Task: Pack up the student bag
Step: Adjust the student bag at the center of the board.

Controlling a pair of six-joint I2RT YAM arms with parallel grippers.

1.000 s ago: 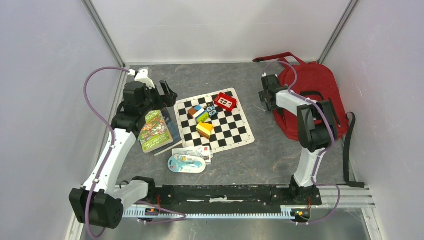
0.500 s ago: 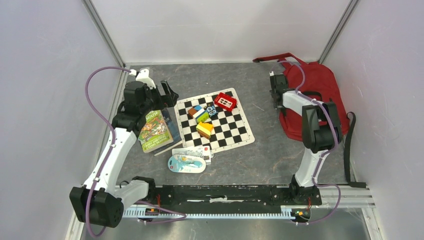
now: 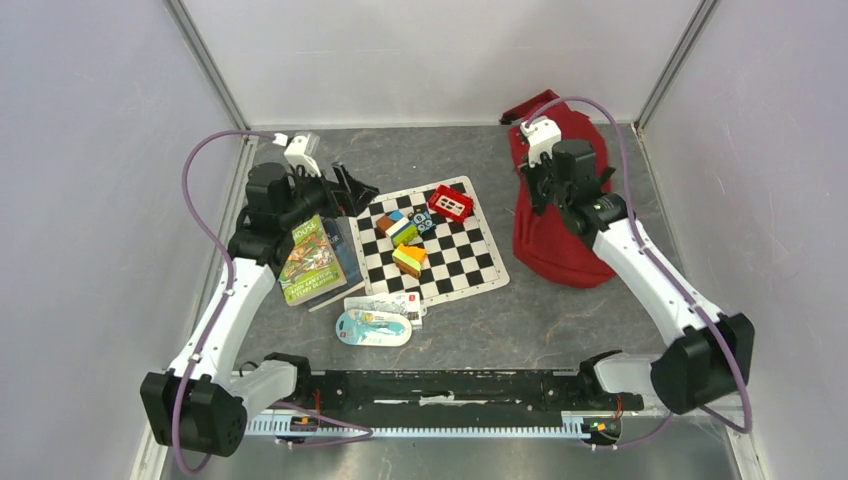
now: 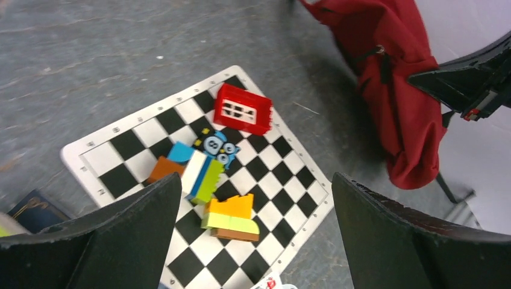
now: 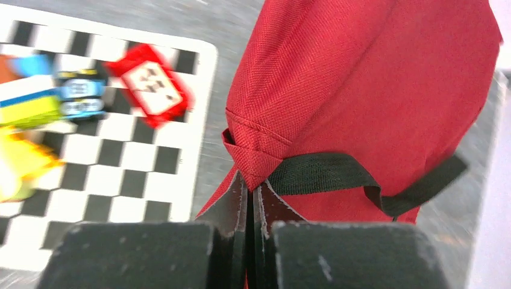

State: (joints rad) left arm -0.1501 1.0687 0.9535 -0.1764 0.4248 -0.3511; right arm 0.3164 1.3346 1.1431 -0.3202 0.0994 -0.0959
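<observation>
Since a second ago, student bag (image 3: 545, 245) drawn up from flat into a slumped heap at far right of the bench (image 3: 560, 320); soft, limp, light-looking cloth, best taken at seams or straps, where right fingers (image 5: 232, 208) pinch a fold; left fingers (image 4: 132, 223) spread.

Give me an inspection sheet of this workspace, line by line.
Surface: grey mottled table.
Job's things: student bag, red, bunched upright at far right.
Clutter: chessboard mat carrying toy blocks; books and packaged items beside it.
Grippers: left gripper jaws open near the mat's far corner; right gripper jaws shut on a fold of the student bag.
Cables: purple cables along both arms; no snag seen.
Surroundings: white walls; nothing else seen.
</observation>
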